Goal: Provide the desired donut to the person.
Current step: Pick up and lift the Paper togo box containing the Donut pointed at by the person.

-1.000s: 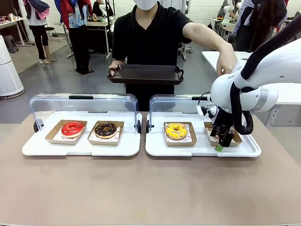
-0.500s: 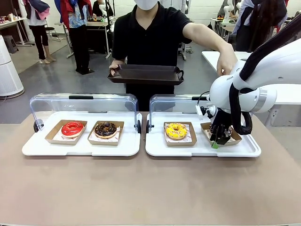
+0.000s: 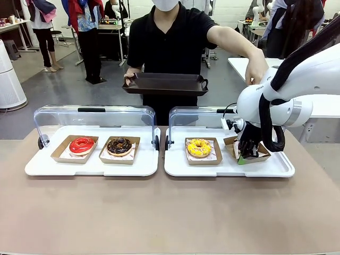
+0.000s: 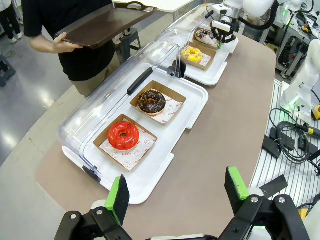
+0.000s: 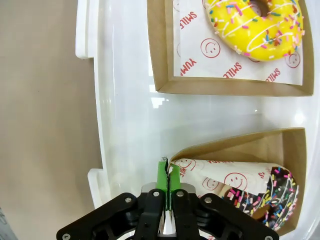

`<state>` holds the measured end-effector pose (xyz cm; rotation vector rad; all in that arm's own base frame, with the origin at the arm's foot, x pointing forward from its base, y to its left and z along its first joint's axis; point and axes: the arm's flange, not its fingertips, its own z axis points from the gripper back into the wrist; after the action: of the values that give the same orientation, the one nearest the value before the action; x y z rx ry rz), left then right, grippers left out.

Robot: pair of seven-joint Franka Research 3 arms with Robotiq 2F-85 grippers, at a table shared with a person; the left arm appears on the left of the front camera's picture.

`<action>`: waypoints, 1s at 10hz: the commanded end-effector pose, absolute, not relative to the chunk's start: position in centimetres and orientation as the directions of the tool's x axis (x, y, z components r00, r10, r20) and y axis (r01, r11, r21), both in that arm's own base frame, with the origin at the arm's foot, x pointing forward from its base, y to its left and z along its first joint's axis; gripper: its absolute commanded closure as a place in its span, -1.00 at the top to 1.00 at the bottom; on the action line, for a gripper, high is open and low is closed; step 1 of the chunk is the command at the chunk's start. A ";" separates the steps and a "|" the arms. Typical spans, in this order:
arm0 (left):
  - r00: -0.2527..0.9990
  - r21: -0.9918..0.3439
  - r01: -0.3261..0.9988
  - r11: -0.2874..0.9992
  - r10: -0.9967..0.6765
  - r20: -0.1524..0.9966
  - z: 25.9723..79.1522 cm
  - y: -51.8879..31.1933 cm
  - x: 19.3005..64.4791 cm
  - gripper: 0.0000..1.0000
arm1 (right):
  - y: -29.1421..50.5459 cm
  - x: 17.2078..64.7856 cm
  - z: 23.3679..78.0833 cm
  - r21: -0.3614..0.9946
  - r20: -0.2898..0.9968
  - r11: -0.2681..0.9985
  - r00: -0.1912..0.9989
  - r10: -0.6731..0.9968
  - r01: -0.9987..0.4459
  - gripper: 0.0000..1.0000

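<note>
right gripper (image 5: pixel 167 181) pinched shut on the chocolate sprinkled donut's box (image 5: pixel 235 142) at its 7 o'clock corner, left gripper (image 4: pixel 177 187) wide: lift level, slowly.

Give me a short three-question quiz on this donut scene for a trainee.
1. True or false: the right claw is shut on the edge of the sprinkled donut's box.
2. Pick one: what does the person hold out over the far side of the table? A) a dark tray B) a red donut C) a cup
3. Fill in: the left claw is ____ (open or shut).

Key: 1 true; 2 A; 3 open.
</note>
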<state>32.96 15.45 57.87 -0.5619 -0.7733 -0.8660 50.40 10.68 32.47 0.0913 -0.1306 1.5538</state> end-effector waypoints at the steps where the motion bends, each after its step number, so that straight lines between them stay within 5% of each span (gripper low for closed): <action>1: 0.406 -0.124 0.838 0.531 -0.456 0.792 57.9 15.5 32.9 1.00 | 10.5 50.7 31.9 -0.034 0.131 0.012 0.008 0.991 -0.999 -1.00; 6: 0.406 -0.124 0.838 0.531 -0.456 0.792 57.9 15.5 32.9 1.00 | 12.2 44.6 38.0 0.030 0.028 0.242 0.242 0.970 -0.970 -1.00; 10: 0.406 -0.124 0.838 0.531 -0.456 0.792 57.9 15.5 32.9 1.00 | 12.0 35.8 47.4 -0.060 0.008 0.241 0.241 0.970 -0.969 -1.00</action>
<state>32.98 15.44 57.84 -0.5622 -0.7721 -0.8658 37.87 12.39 45.12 0.0187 -0.0140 1.3411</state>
